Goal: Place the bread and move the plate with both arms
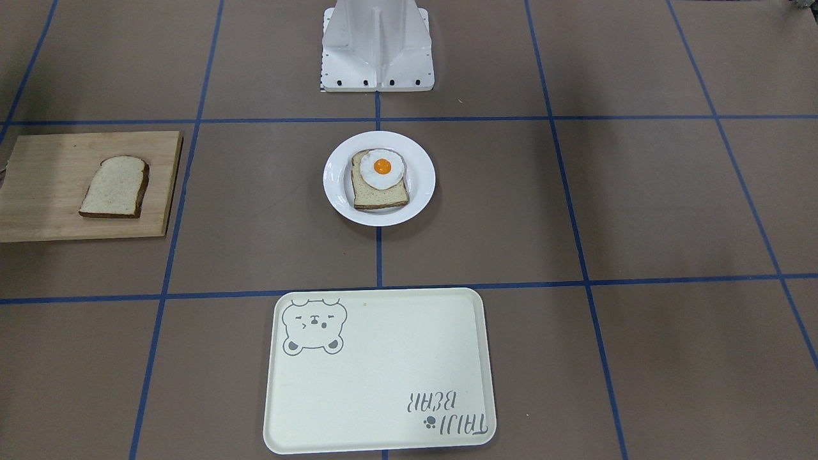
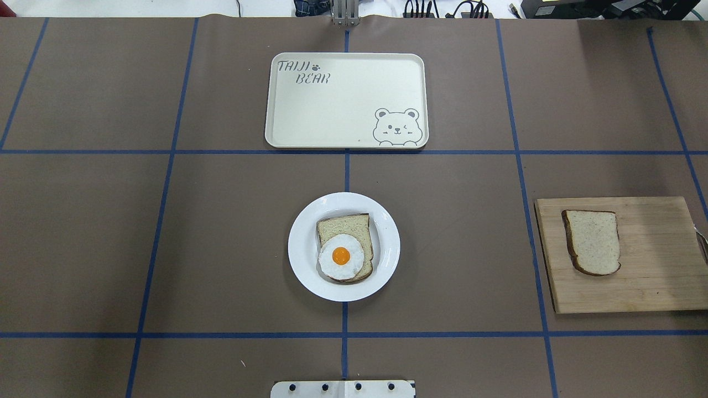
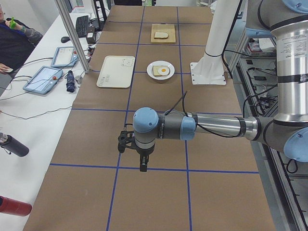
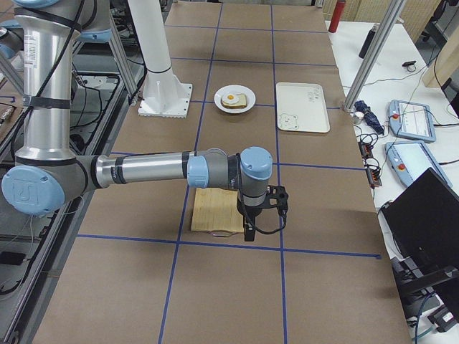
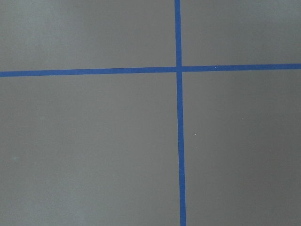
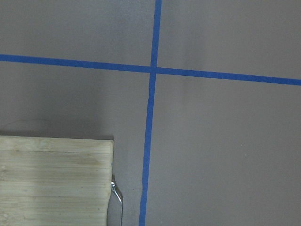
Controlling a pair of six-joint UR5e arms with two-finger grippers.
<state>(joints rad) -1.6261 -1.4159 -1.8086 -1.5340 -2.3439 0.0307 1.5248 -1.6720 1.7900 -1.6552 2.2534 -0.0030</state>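
The plain bread (image 2: 593,241) lies on a wooden cutting board (image 2: 652,276) at the table's right; it also shows in the front view (image 1: 114,187). The white plate (image 2: 301,246) sits at the table's middle and holds a second slice topped with a fried egg (image 2: 341,256). My left gripper (image 3: 134,151) hangs over bare table far to the left of the plate. My right gripper (image 4: 262,213) hangs just past the board's outer end. Both show only in the side views, so I cannot tell whether they are open or shut.
A cream tray with a bear drawing (image 2: 345,99) lies beyond the plate. The white stand (image 1: 377,45) rises at the robot's side. A thin metal handle sits at the middle of the board's outer end. Tablets and a person (image 3: 14,38) are at the side table.
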